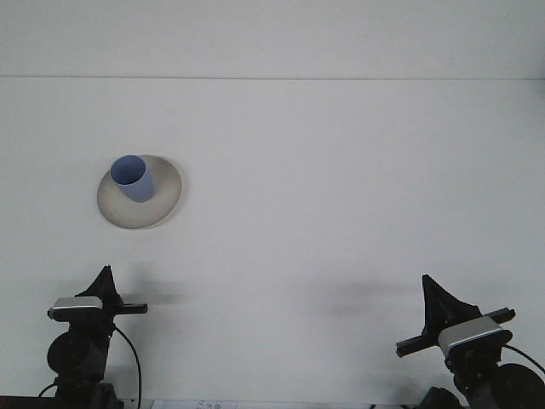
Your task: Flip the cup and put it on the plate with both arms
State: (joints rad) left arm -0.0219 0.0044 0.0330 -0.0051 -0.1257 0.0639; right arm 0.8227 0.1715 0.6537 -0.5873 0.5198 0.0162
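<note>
**A:** Blue cup [132,178] — where does it sit?

**B:** Upright, mouth up, on the pale plate [162,204], over toward the plate's far-left part. The plate lies on the left half of the white bench [341,213], about midway from the near edge to the far one.

**A:** Anything crowding it?

**B:** The plate and cup are the only loose things on the bench that I can see. The white surface around them is bare, and a faint line runs across the far side where the bench meets the wall behind it.

**A:** And the arms?

**B:** Both sit low at the near edge. The left gripper [104,285] is at bottom left, almost straight below the plate and well apart from it. The right gripper [436,298] is at bottom right, far from the cup, with the wide bare middle of the bench between them.

**A:** Fingers apart or together?

**B:** Together, or nearly so, on both. Each shows only as a dark pointed shape above its silver-grey wrist block, seen from behind, with no gap to be seen. Neither touches the cup or the plate.

**A:** Anything between the grippers and the plate?

**B:** Only open bench and the soft shadows the arms cast on it.
</note>
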